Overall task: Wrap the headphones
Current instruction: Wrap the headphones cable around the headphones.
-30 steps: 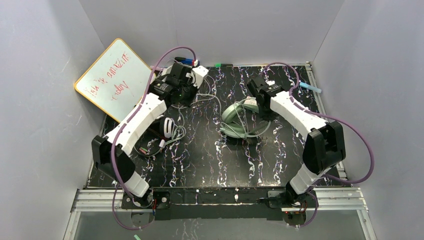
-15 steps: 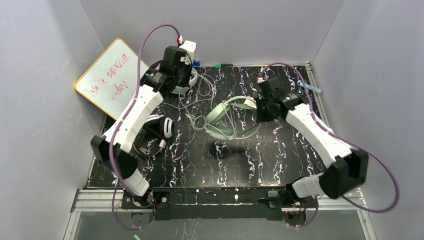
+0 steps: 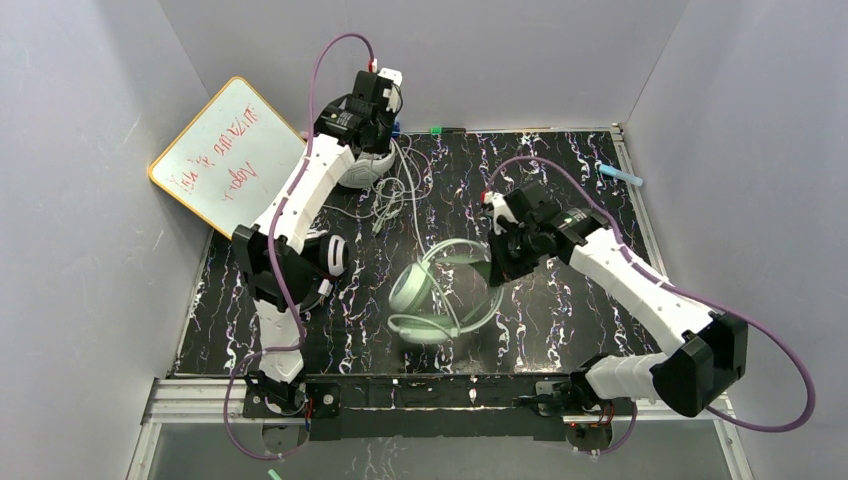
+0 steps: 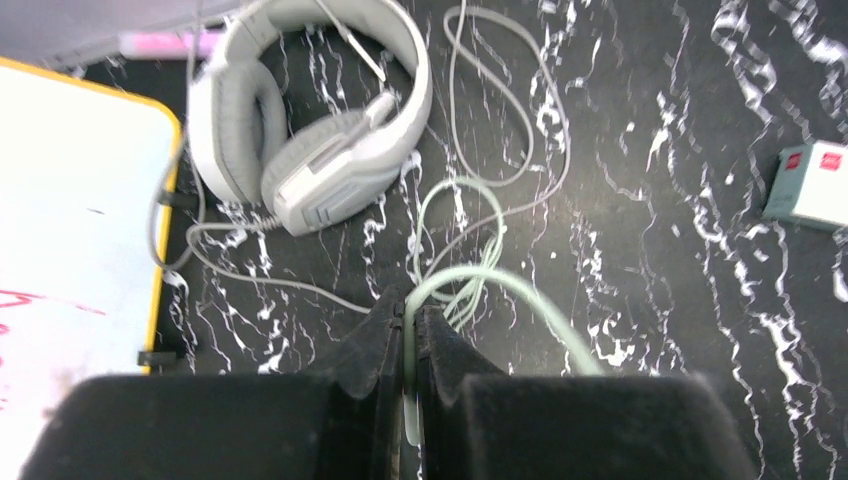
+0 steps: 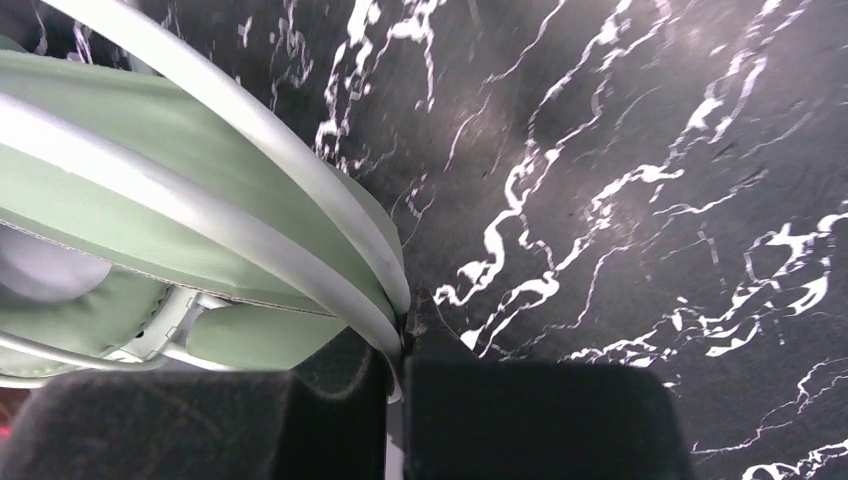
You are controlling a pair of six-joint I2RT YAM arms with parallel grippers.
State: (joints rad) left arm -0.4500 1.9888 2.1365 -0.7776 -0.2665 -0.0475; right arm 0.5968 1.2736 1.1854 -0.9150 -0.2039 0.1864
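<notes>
Mint-green headset (image 3: pixel 432 295) has been dragged nearer, to 6 o'clock, right gripper (image 5: pixel 397 345) clenched on its headband; its pale cable (image 4: pixel 470 270) now stretches toward 11 o'clock, pinched in the left gripper (image 4: pixel 405 330) above the grey-white headset (image 4: pixel 320 150); winding looks ready to begin; bare tabletop (image 3: pixel 585 180) at 3 o'clock, whiteboard (image 3: pixel 225 150) crowding 10.

Three headsets: mint-green headset (image 3: pixel 412 290), grey-white headset (image 4: pixel 320 175), black-and-white headset (image 3: pixel 333 255). One whiteboard (image 3: pixel 225 150). One small box (image 4: pixel 812 185).
</notes>
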